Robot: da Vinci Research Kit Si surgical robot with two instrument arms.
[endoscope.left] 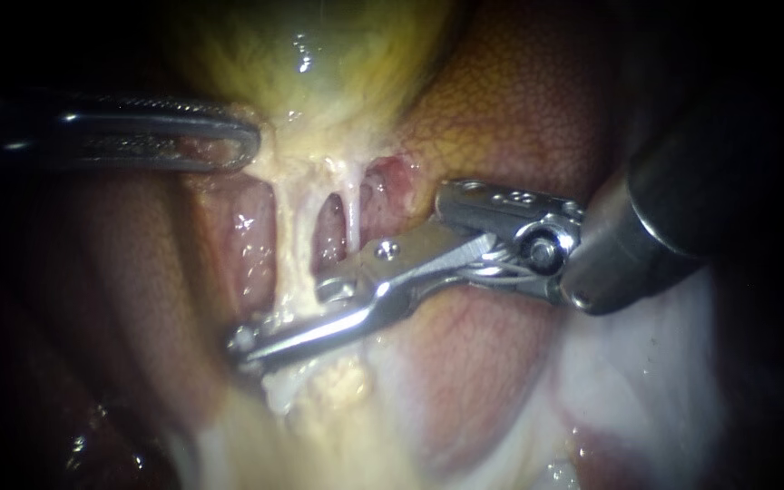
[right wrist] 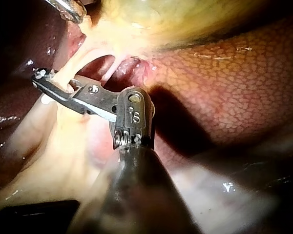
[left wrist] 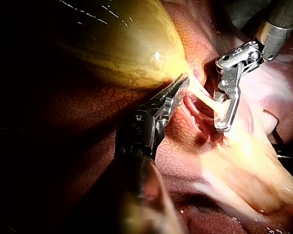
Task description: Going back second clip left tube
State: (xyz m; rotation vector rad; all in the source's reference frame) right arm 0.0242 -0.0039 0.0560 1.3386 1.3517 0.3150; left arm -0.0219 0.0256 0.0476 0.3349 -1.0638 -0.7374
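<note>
- Shaft of the right instrument [endoscope.left: 269, 328] is seen entering from the right edge of the endoscope view. Its wrist is bent so that the jaws are pointed down and to the left, across the tissue below the gallbladder [endoscope.left: 319, 54].
- Its jaws are seen slightly apart, and a narrow gap is shown between them in the left wrist view [left wrist: 223, 122].
- The left tube [endoscope.left: 288, 245], the thicker pale strand, is stretched down from the gallbladder's neck and is passed between these jaws near their tips. One jaw is laid in front of it, and the other is largely hidden behind it.
- In the right wrist view the same tube is seen crossing the jaws just short of their tips [right wrist: 44, 78].
- The right tube [endoscope.left: 353, 213], a thinner strand just beside the left one, is seen running down to the upper jaw's edge, where it is hidden.
- The left instrument [endoscope.left: 245, 145] is laid almost level from the left edge. Its jaws are clamped on the gallbladder at its pale neck, where both tubes begin.
- Both tubes are drawn taut between that neck and the pale fatty tissue below the right instrument.
- Liver [endoscope.left: 519, 100], mottled red-brown, is seen behind and to the right of the tubes.
</note>
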